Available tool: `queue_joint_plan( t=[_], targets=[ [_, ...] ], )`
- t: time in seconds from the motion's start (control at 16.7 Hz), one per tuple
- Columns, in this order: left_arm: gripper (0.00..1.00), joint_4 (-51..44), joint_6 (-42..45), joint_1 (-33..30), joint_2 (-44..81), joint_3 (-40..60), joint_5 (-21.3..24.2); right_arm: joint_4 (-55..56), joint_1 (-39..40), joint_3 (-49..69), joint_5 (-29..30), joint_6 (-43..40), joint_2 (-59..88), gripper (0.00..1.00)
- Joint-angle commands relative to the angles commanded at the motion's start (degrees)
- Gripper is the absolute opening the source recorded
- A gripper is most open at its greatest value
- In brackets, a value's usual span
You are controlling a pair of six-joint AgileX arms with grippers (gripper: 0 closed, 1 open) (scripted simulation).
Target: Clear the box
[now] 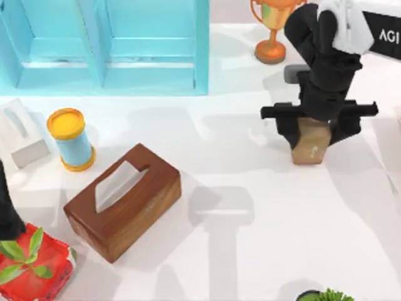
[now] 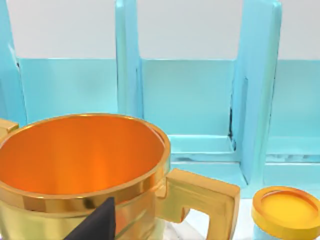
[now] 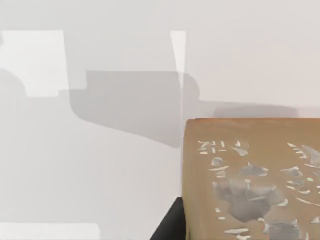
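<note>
My right pincer is closed on the box, a small tan block clamped between its two fingers; in the right wrist view the box sits hard against the camera with bare desk beyond it. I can't tell whether the box is off the desk or resting on it. I judge the task about half done: the grasp is made, and the carry and the put-down are left. Where it should go I can't read from here. Nothing lies close around the pincer. The trophy stands behind it, near enough that I'd mind it if I lift and pull back. Farther off to the pincer's left is the tissue box, the one big thing on any path across the desk. Beyond that is the can, then a white case and a red pot at the far edge. The blue shelf runs along the back. My left arm is parked at that far edge. Its left pincer is right by a gold cup, and whether it is open or closed I can't tell.
</note>
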Motion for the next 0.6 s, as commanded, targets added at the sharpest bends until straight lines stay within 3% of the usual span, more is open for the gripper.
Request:
queue_joint_plan(
  t=[0.06, 0.6],
  targets=[
    [1.00, 0.0, 0.0, 0.0, 0.0, 0.0, 0.0, 0.0, 0.0, 0.0, 0.0, 0.0, 0.0, 0.00],
    [1.00, 0.0, 0.0, 0.0, 0.0, 0.0, 0.0, 0.0, 0.0, 0.0, 0.0, 0.0, 0.0, 0.68]
  ],
)
